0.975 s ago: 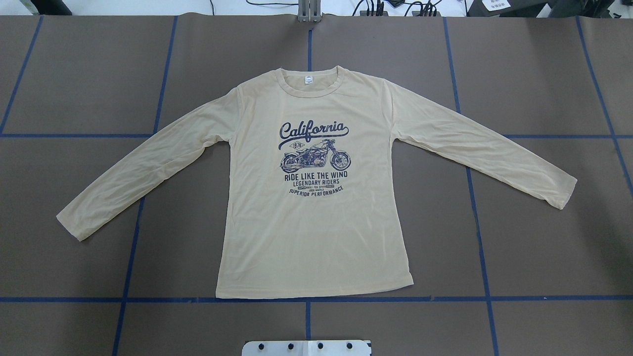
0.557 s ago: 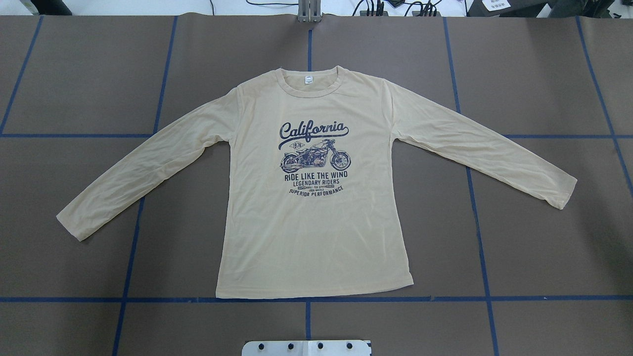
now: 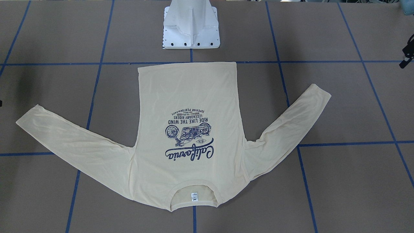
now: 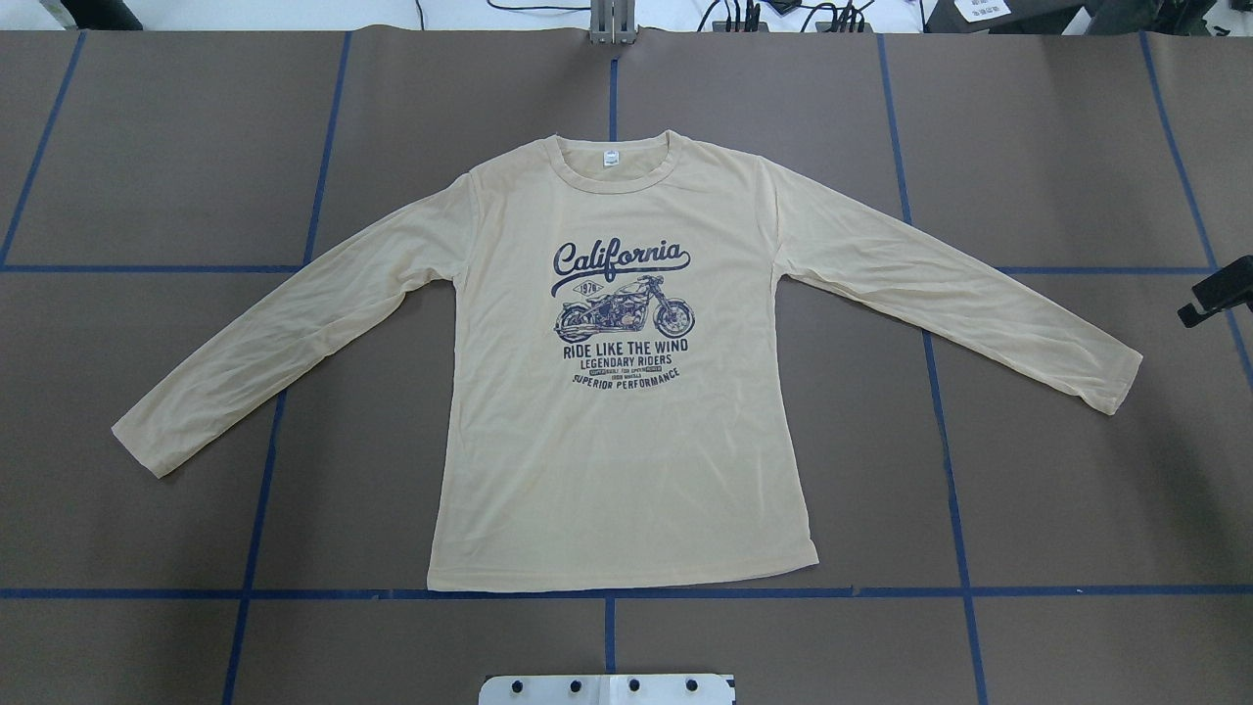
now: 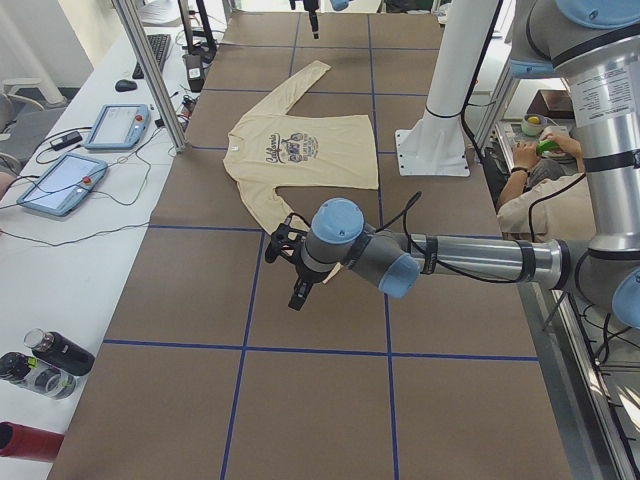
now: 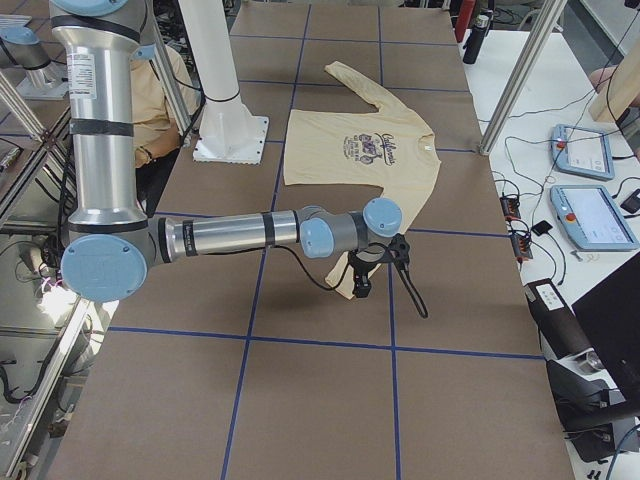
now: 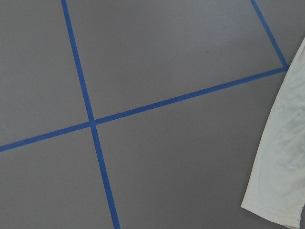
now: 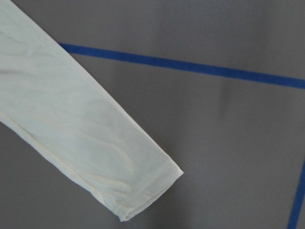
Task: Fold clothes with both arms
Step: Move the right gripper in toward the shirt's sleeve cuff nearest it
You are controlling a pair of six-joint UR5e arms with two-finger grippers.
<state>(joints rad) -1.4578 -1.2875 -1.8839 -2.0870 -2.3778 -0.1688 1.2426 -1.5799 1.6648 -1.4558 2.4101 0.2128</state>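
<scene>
The clothes, one cream-yellow long-sleeved shirt (image 4: pixel 626 411) with a navy "California" motorcycle print, lie flat and face up, sleeves spread, collar away from the robot's base. My right gripper (image 4: pixel 1212 297) pokes in at the overhead view's right edge, beyond the right sleeve cuff (image 4: pixel 1111 377); only part of it shows. My left gripper (image 3: pixel 407 55) hangs at the front-facing view's right edge, out past the left sleeve cuff (image 3: pixel 318 92). Both arms hover above the table (image 5: pixel 295 285) (image 6: pixel 362 280). Neither wrist view shows fingers, only a cuff (image 7: pixel 281 167) (image 8: pixel 95 133). I cannot tell either gripper's state.
Blue tape lines (image 4: pixel 607 592) grid the brown table. The white pedestal base (image 3: pixel 191 29) stands just behind the shirt's hem. A seated person (image 5: pixel 545 175) is behind the robot. Tablets (image 5: pixel 70 180) and bottles (image 5: pixel 45 360) lie on the side bench.
A black part of my right gripper has come into the overhead view at its right edge. The shirt has not moved.
</scene>
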